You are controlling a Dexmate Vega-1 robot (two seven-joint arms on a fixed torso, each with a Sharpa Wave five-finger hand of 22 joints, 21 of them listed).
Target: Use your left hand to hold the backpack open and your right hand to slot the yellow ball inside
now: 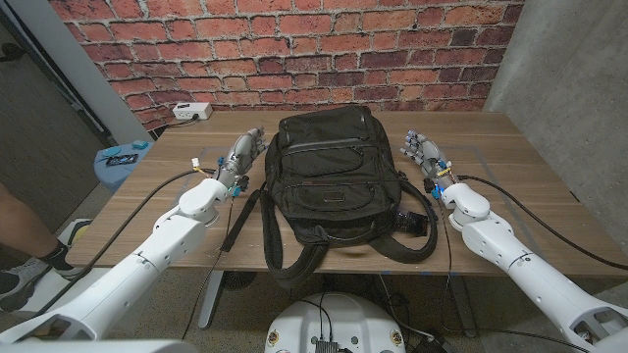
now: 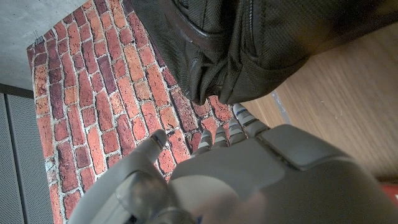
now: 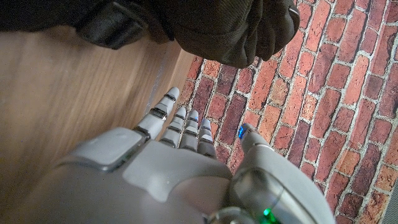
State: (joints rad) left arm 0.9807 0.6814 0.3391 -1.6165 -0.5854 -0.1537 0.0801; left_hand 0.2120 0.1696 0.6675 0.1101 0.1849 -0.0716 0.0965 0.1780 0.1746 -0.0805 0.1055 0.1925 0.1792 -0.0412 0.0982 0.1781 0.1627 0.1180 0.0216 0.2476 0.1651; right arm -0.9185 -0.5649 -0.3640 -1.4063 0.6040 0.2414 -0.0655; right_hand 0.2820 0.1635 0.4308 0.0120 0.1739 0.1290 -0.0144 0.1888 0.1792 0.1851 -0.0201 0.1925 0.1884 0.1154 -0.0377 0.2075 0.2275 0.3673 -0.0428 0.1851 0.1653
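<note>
Black backpack (image 1: 337, 181) lying mid-table on the wooden table (image 1: 510, 172), straps trailing over the near edge, zippers apparently closed. Yellow ball not identifiable in any frame.

Left hand (image 1: 241, 155) just beside the backpack's left side, not touching; fingers extended and slightly apart, holding nothing. In the left wrist view, fingers (image 2: 239, 124) reaching toward the pack's lower corner (image 2: 249, 56), gap visible between them.

Right hand (image 1: 424, 152) near the backpack's right side, apart from it; fingers (image 3: 186, 124) straight, loosely spread, empty.

White power strip (image 1: 192, 111) at far left table corner. Red brick wall (image 1: 294, 49) behind. A person's leg and shoe (image 1: 39, 257) at left edge.
</note>
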